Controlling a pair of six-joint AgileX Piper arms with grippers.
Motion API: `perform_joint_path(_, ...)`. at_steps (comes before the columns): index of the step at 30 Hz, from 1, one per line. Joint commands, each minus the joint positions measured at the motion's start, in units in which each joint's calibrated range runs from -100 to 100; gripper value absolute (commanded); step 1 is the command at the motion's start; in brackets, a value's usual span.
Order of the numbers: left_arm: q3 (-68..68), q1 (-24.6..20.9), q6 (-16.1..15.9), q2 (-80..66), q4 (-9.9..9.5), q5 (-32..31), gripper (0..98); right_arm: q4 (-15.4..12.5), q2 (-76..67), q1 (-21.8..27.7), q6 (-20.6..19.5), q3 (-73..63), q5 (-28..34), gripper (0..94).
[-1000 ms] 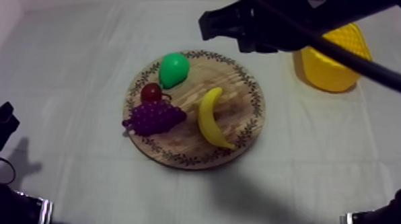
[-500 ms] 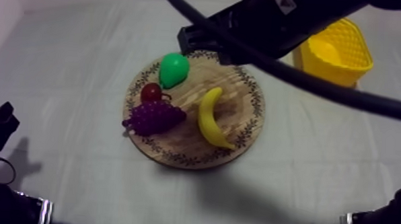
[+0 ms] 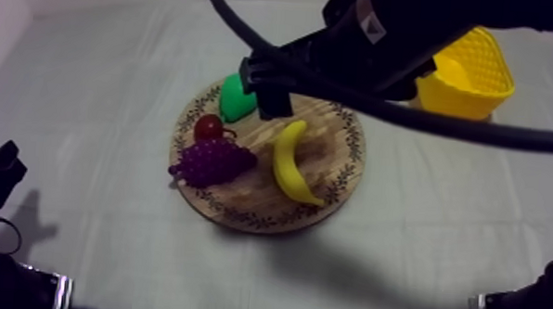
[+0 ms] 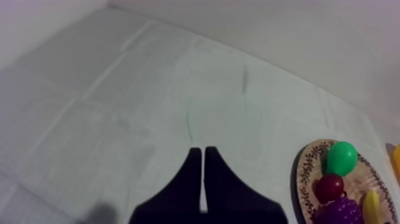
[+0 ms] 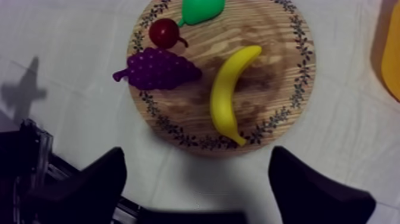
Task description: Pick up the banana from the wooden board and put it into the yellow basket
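- My left gripper (image 4: 203,152) hangs over the bare grey-white cloth (image 4: 149,89). Its two black fingers are pressed together into a narrow wedge with nothing between them. In the top view this arm sits low, at about 8 o'clock from the board.
- The round wooden board with a patterned rim (image 3: 249,199) lies mid-table.
- A bunch of purple toy grapes (image 3: 213,161) rests at the board's 9 o'clock.
- A small red fruit (image 3: 210,127) sits just beside the grapes, at 10 o'clock.
- A green toy pear (image 3: 236,98) lies at the 11 o'clock rim.
- The yellow toy banana (image 3: 291,162) lies flat on the board, curving from near the centre down toward the 5 o'clock rim. It is apart from the grapes.
- My right gripper (image 5: 196,154) hovers above the board with its fingers spread wide and empty. From above it hangs over the 12 o'clock rim, beside the pear and clear of the banana.
- The yellow plastic basket (image 3: 472,77) stands on the cloth at 2 o'clock from the board.
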Motion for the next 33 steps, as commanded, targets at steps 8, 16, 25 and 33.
perform_joint_path(8,0.0,0.0,0.0,0.0,0.03,0.0,0.1,-0.2,5.7,2.3,0.6,3.4,-6.3,76.0)
perform_joint_path(16,0.0,0.0,0.0,0.0,0.03,0.0,0.1,-0.4,13.0,3.8,0.8,3.1,-10.7,74.6)
perform_joint_path(25,0.0,0.0,0.0,0.0,0.03,0.0,0.1,-0.5,19.9,4.5,1.2,1.6,-13.8,72.1)
perform_joint_path(33,0.0,0.0,0.0,0.0,0.03,0.0,0.1,-0.7,26.6,4.5,1.3,0.2,-16.2,68.5)
